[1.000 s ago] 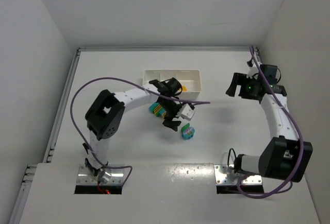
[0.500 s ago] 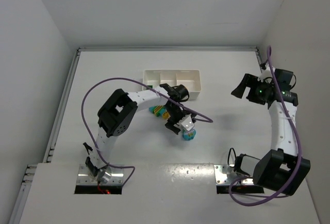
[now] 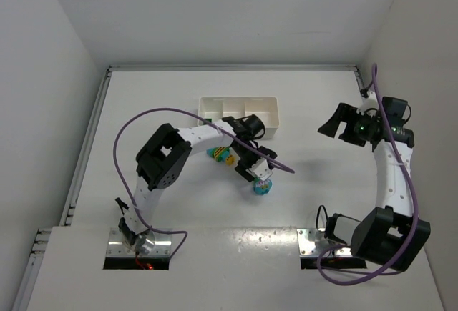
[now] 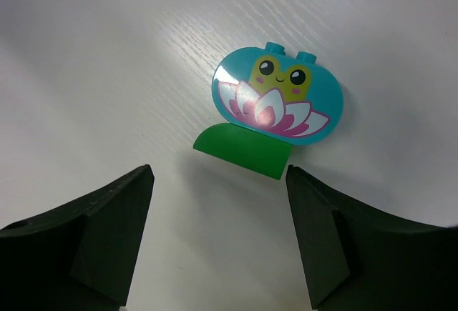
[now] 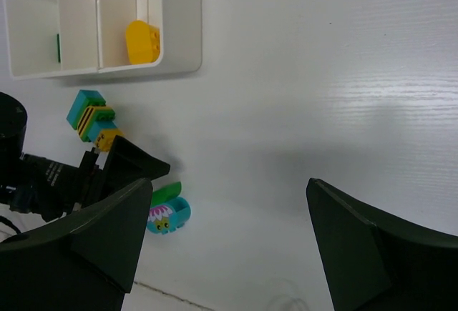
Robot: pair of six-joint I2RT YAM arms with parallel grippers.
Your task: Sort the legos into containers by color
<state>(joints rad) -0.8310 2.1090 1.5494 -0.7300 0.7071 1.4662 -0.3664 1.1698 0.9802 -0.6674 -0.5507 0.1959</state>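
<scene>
**White table [image 3: 308,96], two open grippers**

White table top holds a white tray [image 3: 240,99] with three boxes. One yellow brick [image 5: 143,41] sits in the end box. The left gripper [image 3: 259,171] is right next to a blue frog brick [image 3: 262,186] with a green piece [image 4: 243,150] stuck to it. Its fingers are wide apart and hold nothing. A blue, green and yellow clump [image 3: 220,155] lies near the tray. The right gripper [image 3: 330,125] is far off to the side, wide open and empty too.
</scene>
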